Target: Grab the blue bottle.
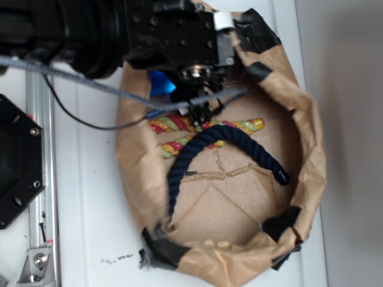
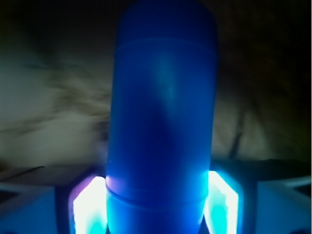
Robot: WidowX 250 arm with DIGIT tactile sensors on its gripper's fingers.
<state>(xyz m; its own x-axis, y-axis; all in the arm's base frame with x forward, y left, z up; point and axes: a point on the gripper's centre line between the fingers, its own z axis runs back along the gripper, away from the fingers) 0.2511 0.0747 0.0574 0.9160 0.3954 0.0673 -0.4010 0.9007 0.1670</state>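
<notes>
The claw [image 2: 158,204] is seen clamped on the blue bottle [image 2: 163,117] in the wrist view: a finger [image 2: 87,207] is pressed against each side of the bottle's lower body, glowing pale blue where the plastic is met, with no gap left between pad and bottle. The bottle is shown filling the middle of that view, its rounded end pointing away from the camera; the background is dark and blurred.

In the exterior view only a small patch of the blue bottle [image 1: 160,84] is visible, beneath the black arm [image 1: 108,33], at the far edge of a brown paper bag [image 1: 308,149] laid open on the white desk [image 1: 90,209]. Inside the bag, a dark navy rope [image 1: 224,143] is seen curved over a multicoloured rope [image 1: 179,125]. The claw's fingers are hidden there by the arm.
</notes>
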